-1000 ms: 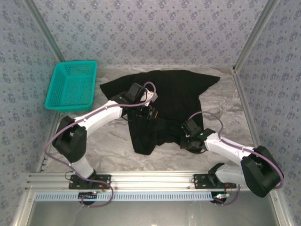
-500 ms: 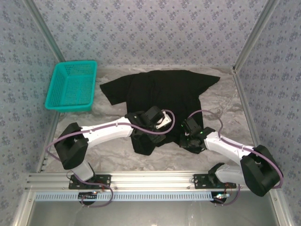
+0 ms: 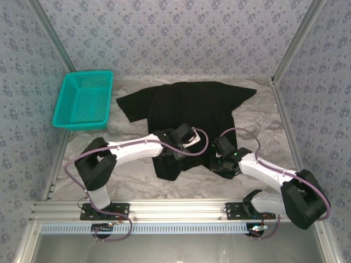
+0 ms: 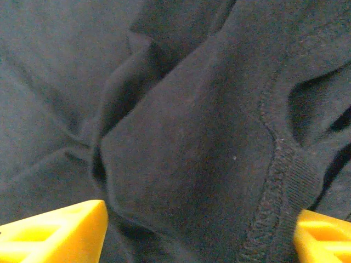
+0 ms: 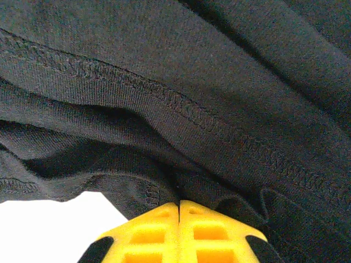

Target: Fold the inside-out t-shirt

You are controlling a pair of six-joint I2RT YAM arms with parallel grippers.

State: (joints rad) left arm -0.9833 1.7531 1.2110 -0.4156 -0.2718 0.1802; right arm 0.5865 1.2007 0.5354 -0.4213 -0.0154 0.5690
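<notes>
T-shirt (image 3: 192,104) near hem beneath left arm (image 3: 134,147), right arm (image 3: 263,169); left tool (image 4: 189,235) fingertips (image 4: 55,233) cropped.

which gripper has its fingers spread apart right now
The left gripper: its yellow fingers stand wide apart over the t-shirt, while the right gripper's are pressed together at the hem.

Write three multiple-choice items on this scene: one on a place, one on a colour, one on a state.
1. Where does the basket sit?
A) on the shirt
B) far left of the table
C) near right corner

2. What colour does the t-shirt show?
A) white
B) red
C) black

3. How is the left gripper?
A) open above cloth
B) shut on the basket
C) shut on a sleeve

B: it stands by the left wall, left of the shirt's sleeve.
C: all the visible cloth is black.
A: its yellow fingers stand wide apart.
</notes>
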